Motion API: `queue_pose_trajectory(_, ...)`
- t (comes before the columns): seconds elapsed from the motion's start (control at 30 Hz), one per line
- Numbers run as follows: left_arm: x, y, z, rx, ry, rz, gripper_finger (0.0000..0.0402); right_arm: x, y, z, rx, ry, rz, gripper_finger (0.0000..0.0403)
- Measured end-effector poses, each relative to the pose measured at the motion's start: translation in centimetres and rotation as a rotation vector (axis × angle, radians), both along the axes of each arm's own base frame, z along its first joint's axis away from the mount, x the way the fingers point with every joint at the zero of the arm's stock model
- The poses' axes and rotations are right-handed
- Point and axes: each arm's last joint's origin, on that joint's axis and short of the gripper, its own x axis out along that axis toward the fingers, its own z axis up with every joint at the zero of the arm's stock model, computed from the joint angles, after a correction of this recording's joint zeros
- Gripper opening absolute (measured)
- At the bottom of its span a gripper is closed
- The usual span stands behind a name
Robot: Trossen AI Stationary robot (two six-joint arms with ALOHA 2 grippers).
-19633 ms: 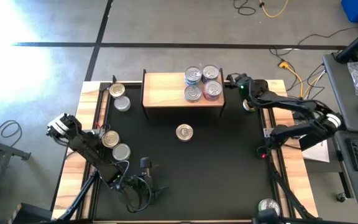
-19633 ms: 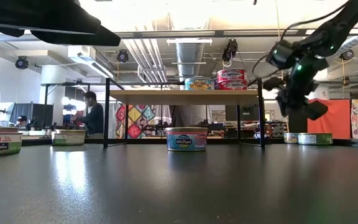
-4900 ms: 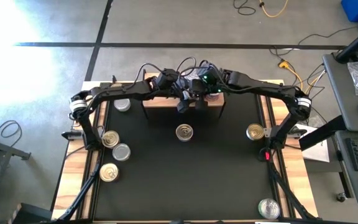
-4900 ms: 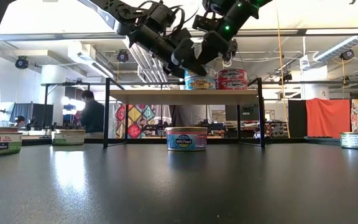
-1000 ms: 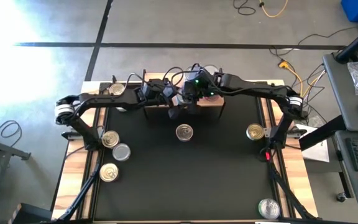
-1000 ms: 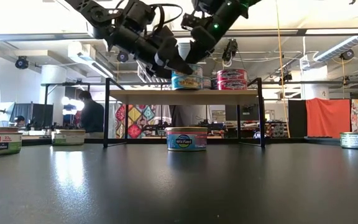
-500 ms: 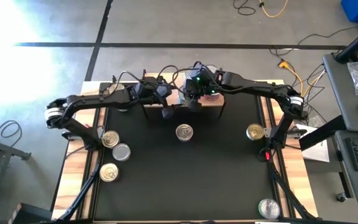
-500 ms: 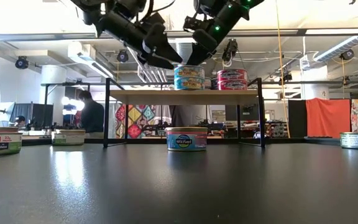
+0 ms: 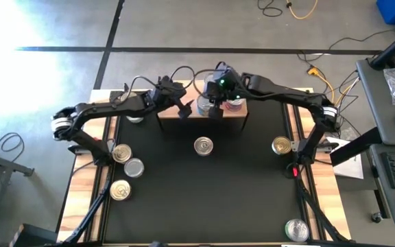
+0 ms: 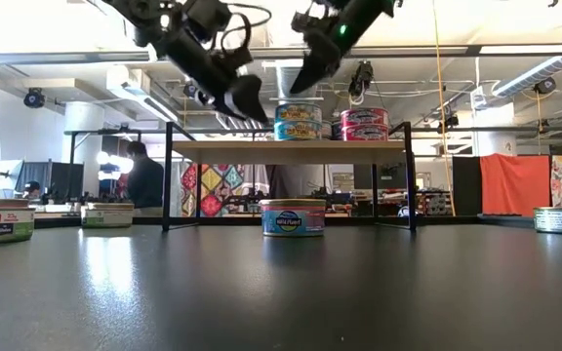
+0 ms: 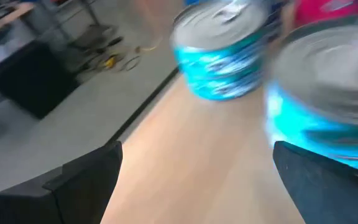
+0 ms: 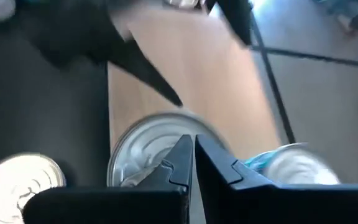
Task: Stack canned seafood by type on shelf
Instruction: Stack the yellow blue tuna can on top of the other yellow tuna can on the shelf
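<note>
The light-wood shelf [image 9: 184,118] stands at the table's far side. On it a stack of blue-labelled cans [image 10: 298,122] stands beside a stack of red-labelled cans [image 10: 364,124]. My left gripper [image 10: 250,105] hangs open just left of the blue stack, above the shelf top [image 11: 197,162]; the blue cans [image 11: 222,56] lie ahead of its fingers. My right gripper [image 12: 191,158] is shut and hovers above the silver lid [image 12: 148,146] of the blue stack, clear of it. One more blue can [image 10: 293,216] rests on the black table in front of the shelf.
Loose cans lie on the table: three near the left edge [image 9: 121,152], [image 9: 134,167], [image 9: 120,189], one at the far left [image 9: 134,116], one at the right [image 9: 281,145] and one at the near right corner [image 9: 295,230].
My left gripper, still open, has drawn back from the blue cans toward the table's left, risen a little and turned. My right gripper, still shut, has risen above the blue stack.
</note>
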Motion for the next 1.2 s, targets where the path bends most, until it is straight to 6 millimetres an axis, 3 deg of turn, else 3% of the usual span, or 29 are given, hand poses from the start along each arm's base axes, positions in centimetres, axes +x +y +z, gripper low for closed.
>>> queue_pose_trajectory(0.1, 0.3, 0.4, -0.6, 0.004, 0.008, 0.021, 0.0400, -0.7, 0.4, 1.5, 0.005, -0.008, 0.000, 0.0013)
queue_pose_trajectory(0.27, 0.7, 0.7, -1.1, 0.005, 0.006, 0.022, 0.0400, -2.2, 1.3, 1.8, 0.094, 0.109, 0.064, 0.0013)
queue_pose_trajectory(0.47, 0.8, 0.7, -0.8, 0.008, -0.003, 0.022, 0.0400, -3.3, 2.0, 0.9, 0.200, 0.226, 0.103, 0.0013)
queue_pose_trajectory(1.03, 1.6, -0.5, 1.7, -0.033, 0.028, -0.007, 0.0400, -3.1, 1.7, -1.9, 0.196, 0.268, 0.053, 0.0013)
queue_pose_trajectory(1.2, 1.6, -0.5, 1.6, -0.036, 0.029, -0.006, 0.0400, -2.9, 1.2, -1.9, 0.162, 0.241, 0.022, 0.0013)
